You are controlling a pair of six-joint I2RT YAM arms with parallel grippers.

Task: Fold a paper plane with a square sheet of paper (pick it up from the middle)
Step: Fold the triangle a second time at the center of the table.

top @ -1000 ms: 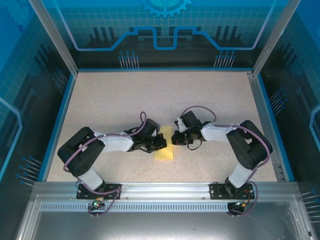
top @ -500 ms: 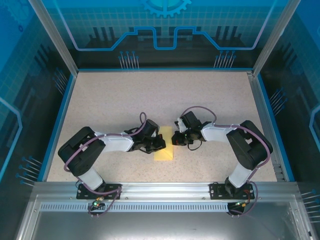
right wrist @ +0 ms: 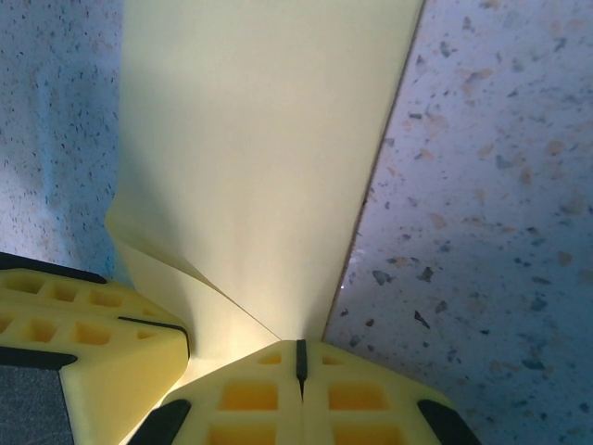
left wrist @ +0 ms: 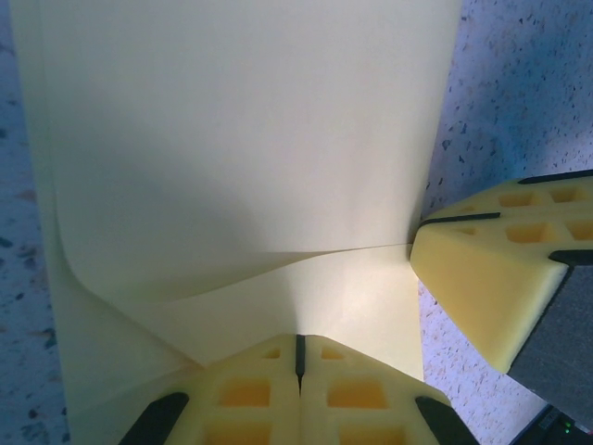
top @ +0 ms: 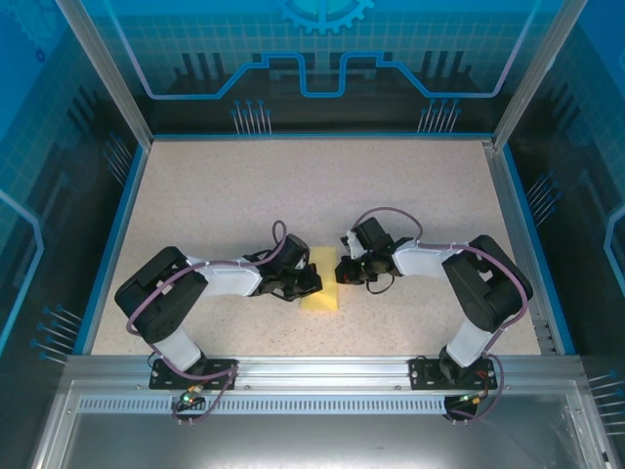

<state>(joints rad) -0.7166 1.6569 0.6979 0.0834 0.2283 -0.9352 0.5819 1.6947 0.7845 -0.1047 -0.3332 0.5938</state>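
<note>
The square sheet of paper (top: 323,281) lies folded into a narrow pale-yellow strip mid-table, between both arms. My left gripper (top: 311,283) is shut at its left edge. In the left wrist view the closed tips (left wrist: 299,338) pinch the lower layer of the paper (left wrist: 241,139), and a faint ridge runs up from the slit. My right gripper (top: 343,270) is shut at the strip's right edge. In the right wrist view its tips (right wrist: 299,345) meet where the lifted upper layer of the paper (right wrist: 259,158) converges. The right fingers (left wrist: 486,269) touch the flap's edge.
The speckled table (top: 293,186) stretches behind the strip, bounded by a blue rim (top: 322,136) and glass walls. A metal rail (top: 322,376) with both arm bases runs along the near edge. The left fingers (right wrist: 83,334) crowd the right wrist view's lower left.
My left gripper has edged slightly back to the left along the strip's edge. The right gripper and the paper have stayed nearly still.
</note>
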